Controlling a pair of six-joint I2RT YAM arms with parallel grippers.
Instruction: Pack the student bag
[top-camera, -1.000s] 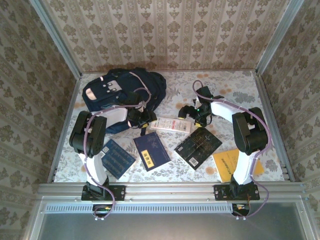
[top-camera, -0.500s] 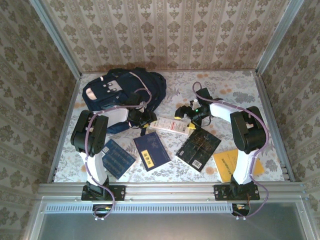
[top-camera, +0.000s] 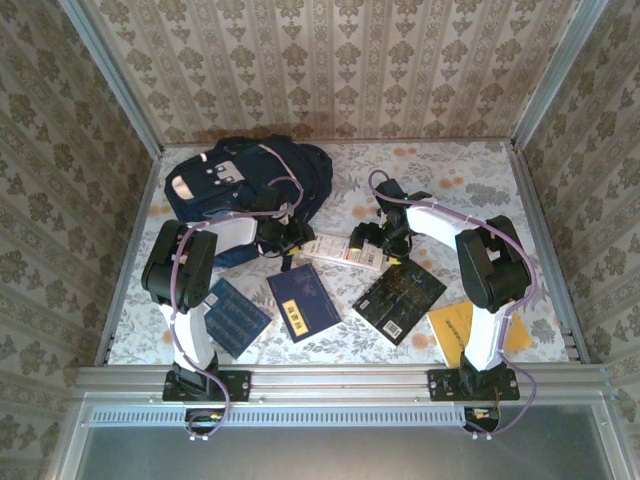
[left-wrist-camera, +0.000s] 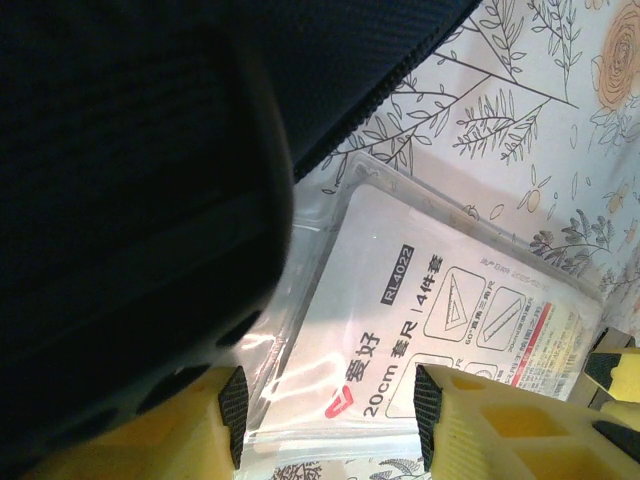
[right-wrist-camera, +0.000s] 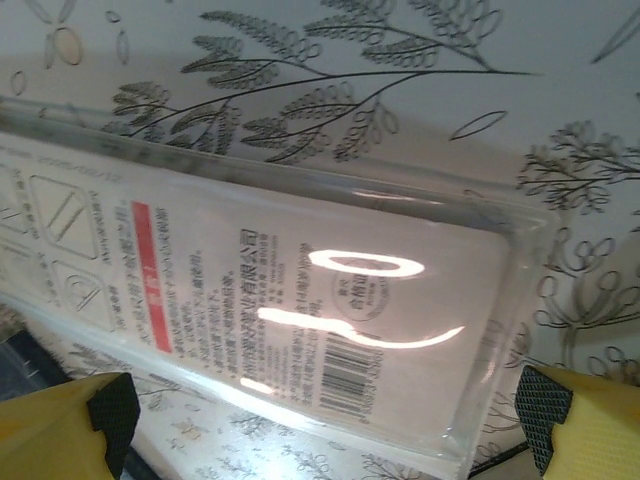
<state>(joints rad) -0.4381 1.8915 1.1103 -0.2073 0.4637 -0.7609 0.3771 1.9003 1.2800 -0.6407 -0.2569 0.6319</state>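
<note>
The student bag, navy with pink patches, lies at the back left of the table, and its dark fabric looms close in the left wrist view. A clear ruler-set packet lies flat between my two grippers. My left gripper is open over the packet's near end, one pad beside its short edge and the other over its face. My right gripper is open wide at the other end, with a pad on each side.
In front of the packet lie a small blue book, a navy book with a yellow label, a black book and a yellow book. Patterned walls close in the table at the back and both sides.
My right gripper has moved nearer, down to the packet's right end. My left gripper has stayed at the packet's left end, its jaws slightly narrower.
</note>
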